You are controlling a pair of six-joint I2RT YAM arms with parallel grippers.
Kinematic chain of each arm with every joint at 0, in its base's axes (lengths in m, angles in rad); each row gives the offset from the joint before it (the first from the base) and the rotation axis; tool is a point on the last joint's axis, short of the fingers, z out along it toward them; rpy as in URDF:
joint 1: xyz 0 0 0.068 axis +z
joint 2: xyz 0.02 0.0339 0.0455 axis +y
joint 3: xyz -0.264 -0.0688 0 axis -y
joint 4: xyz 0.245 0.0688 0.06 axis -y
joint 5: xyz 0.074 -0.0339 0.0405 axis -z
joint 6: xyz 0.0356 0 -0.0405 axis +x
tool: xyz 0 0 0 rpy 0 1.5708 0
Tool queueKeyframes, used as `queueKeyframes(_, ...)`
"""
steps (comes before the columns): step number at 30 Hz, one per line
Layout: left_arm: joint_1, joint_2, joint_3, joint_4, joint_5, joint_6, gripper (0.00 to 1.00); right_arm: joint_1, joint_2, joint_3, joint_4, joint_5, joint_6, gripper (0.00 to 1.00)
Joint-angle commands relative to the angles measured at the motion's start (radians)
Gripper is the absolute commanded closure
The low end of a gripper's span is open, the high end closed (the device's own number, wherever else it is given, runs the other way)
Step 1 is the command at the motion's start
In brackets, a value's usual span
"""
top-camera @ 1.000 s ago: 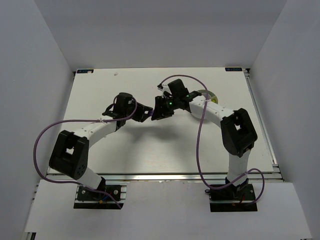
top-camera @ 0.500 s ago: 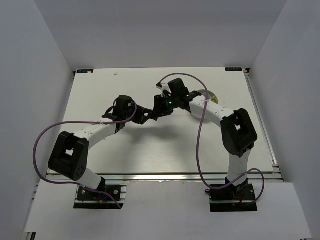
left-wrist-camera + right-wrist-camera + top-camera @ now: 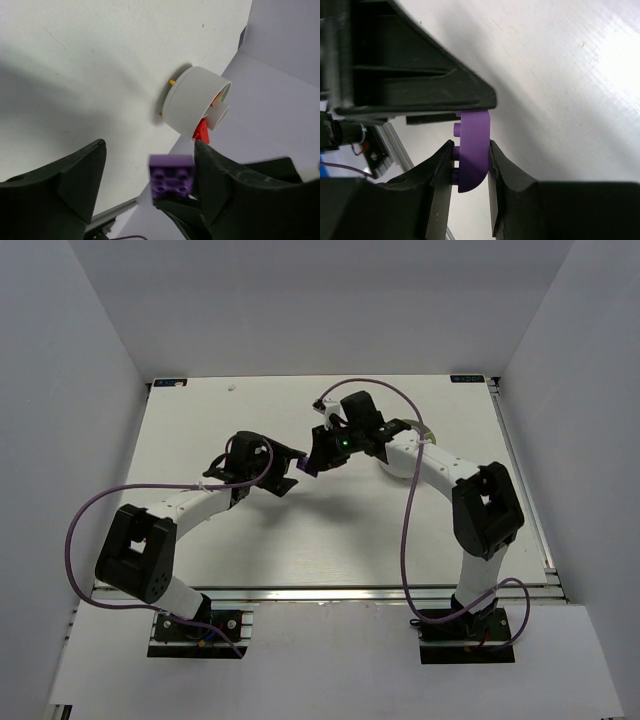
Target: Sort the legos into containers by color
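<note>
A purple lego [image 3: 472, 150] is pinched between the two fingers of my right gripper [image 3: 470, 160], studs facing its left finger. In the left wrist view the same purple lego [image 3: 171, 177] hangs in the gap of my left gripper [image 3: 150, 150], whose jaws stand wide apart on either side of it, not touching it. From above, both grippers meet at mid-table: left gripper [image 3: 290, 470], right gripper [image 3: 316, 456], purple lego [image 3: 308, 467]. The white divided bowl [image 3: 192, 102] lies beyond, with a red lego [image 3: 201, 132] at its rim and an orange one [image 3: 216, 100] inside.
In the top view the bowl [image 3: 412, 429] is mostly hidden under the right arm. Small orange nubs stick out from the bowl's base. The left gripper's finger [image 3: 420, 85] looms just above the held lego in the right wrist view.
The left jaws have opened wide off the purple lego. The right gripper now has it pinched, and the right arm has shifted slightly toward the back.
</note>
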State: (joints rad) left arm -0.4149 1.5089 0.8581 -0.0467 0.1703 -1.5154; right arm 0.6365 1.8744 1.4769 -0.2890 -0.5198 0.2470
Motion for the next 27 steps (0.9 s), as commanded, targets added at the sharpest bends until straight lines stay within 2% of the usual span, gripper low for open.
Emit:
queueKeyframes(1, -0.005, -0.068, 0.016, -0.024, -0.041, 0.049, 0.14, 0.0, -0.11, 0.037, -0.012, 0.018, -0.168, 1.0)
queueKeyframes(4, -0.005, -0.11, 0.021, -0.047, -0.084, 0.079, 0.02, -0.027, -0.139, 0.059, -0.108, 0.043, -0.277, 1.0)
queueKeyframes(8, -0.004, -0.167, 0.033, -0.133, -0.172, 0.179, 0.02, -0.11, -0.17, 0.101, -0.275, 0.069, -0.498, 1.0)
queueKeyframes(9, -0.004, -0.183, 0.027, -0.148, -0.217, 0.193, 0.02, -0.156, -0.173, 0.12, -0.323, 0.072, -0.603, 1.0)
queueKeyframes(10, -0.002, -0.199, 0.018, -0.171, -0.235, 0.208, 0.02, -0.184, -0.175, 0.141, -0.411, 0.066, -0.664, 1.0)
queueKeyframes(13, -0.001, -0.277, -0.031, -0.193, -0.288, 0.271, 0.02, -0.309, -0.176, 0.204, -0.534, 0.072, -0.826, 1.0)
queueKeyframes(15, -0.001, -0.338, -0.069, -0.208, -0.31, 0.29, 0.02, -0.377, -0.161, 0.255, -0.565, 0.119, -0.934, 1.0)
queueKeyframes(16, 0.002, -0.357, -0.082, -0.212, -0.325, 0.297, 0.02, -0.391, -0.149, 0.269, -0.582, 0.189, -0.974, 1.0)
queueKeyframes(20, 0.005, -0.449, -0.126, -0.246, -0.356, 0.336, 0.02, -0.458, -0.065, 0.362, -0.657, 0.282, -1.084, 1.0)
queueKeyframes(27, 0.007, -0.512, -0.143, -0.304, -0.385, 0.363, 0.02, -0.48, 0.011, 0.402, -0.677, 0.333, -1.127, 1.0)
